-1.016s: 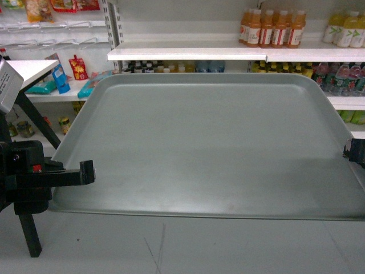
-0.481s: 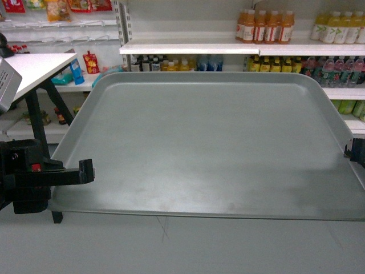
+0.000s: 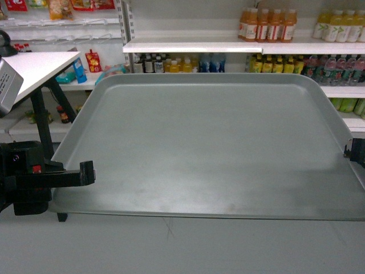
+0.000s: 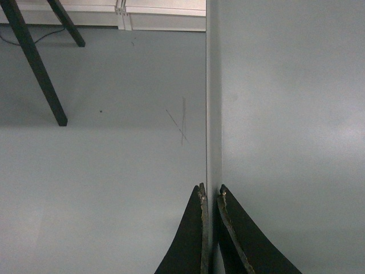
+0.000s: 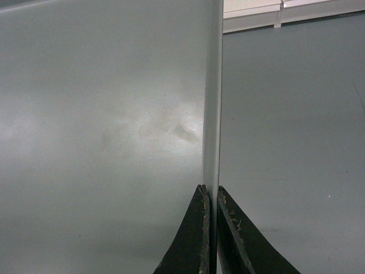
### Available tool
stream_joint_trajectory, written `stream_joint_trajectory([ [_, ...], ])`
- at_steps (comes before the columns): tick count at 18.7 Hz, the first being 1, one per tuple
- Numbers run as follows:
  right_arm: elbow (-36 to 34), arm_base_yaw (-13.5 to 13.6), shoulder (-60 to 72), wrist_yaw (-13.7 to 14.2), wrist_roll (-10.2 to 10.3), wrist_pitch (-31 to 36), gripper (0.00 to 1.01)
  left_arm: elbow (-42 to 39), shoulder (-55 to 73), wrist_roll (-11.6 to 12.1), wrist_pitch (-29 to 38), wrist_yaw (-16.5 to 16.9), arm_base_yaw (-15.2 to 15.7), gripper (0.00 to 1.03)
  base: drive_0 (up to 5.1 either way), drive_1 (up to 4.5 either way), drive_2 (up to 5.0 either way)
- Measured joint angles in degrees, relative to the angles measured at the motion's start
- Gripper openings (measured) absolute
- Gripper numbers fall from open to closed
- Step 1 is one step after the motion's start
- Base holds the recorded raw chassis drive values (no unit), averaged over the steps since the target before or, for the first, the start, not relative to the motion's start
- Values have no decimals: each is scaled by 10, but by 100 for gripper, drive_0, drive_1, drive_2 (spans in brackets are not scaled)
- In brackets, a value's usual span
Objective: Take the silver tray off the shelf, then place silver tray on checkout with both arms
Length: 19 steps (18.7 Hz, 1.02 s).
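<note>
The silver tray (image 3: 211,142) hangs level in the air in front of me, above the grey floor. It is held by its two side rims. My left gripper (image 3: 85,172) is shut on the left rim, and the left wrist view shows the rim (image 4: 212,114) pinched between the black fingers of that gripper (image 4: 211,191). My right gripper (image 3: 348,153) is shut on the right rim, and the right wrist view shows that gripper (image 5: 210,191) clamping the tray (image 5: 102,114) by its edge. The white shelf (image 3: 188,47) stands behind the tray, apart from it. At the far left is the white top of the checkout (image 3: 40,65).
Rows of drink bottles (image 3: 268,25) fill the shelf boards behind. The white top stands on black slanted legs (image 3: 43,125), which also show as legs (image 4: 34,63) in the left wrist view. A grey box (image 3: 8,85) sits at the left edge. Grey floor (image 3: 171,245) lies below the tray.
The shelves and the white top have slid to the right in the head view, bringing more of the top and its legs into sight. The tray stays gripped at the same spots.
</note>
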Motion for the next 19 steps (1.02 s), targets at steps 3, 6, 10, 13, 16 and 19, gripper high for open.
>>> stream_joint_trajectory([
  [3, 0, 0, 0, 0, 0, -1, 2, 0, 0, 0, 0, 1, 0, 3, -479, 267, 267],
  [6, 0, 0, 0, 0, 0, -1, 2, 0, 0, 0, -1, 0, 0, 3, -495, 250, 250],
  [10, 0, 0, 0, 0, 0, -2, 2, 0, 0, 0, -1, 0, 0, 3, -505, 241, 241],
  [13, 0, 0, 0, 0, 0, 0, 2, 0, 0, 0, 0, 0, 0, 3, -502, 243, 243],
  [16, 0, 0, 0, -1, 0, -1, 2, 0, 0, 0, -2, 0, 1, 3, -507, 238, 238],
  [19, 0, 0, 0, 0, 0, 0, 2, 0, 1, 0, 1, 0, 1, 3, -504, 242, 242],
])
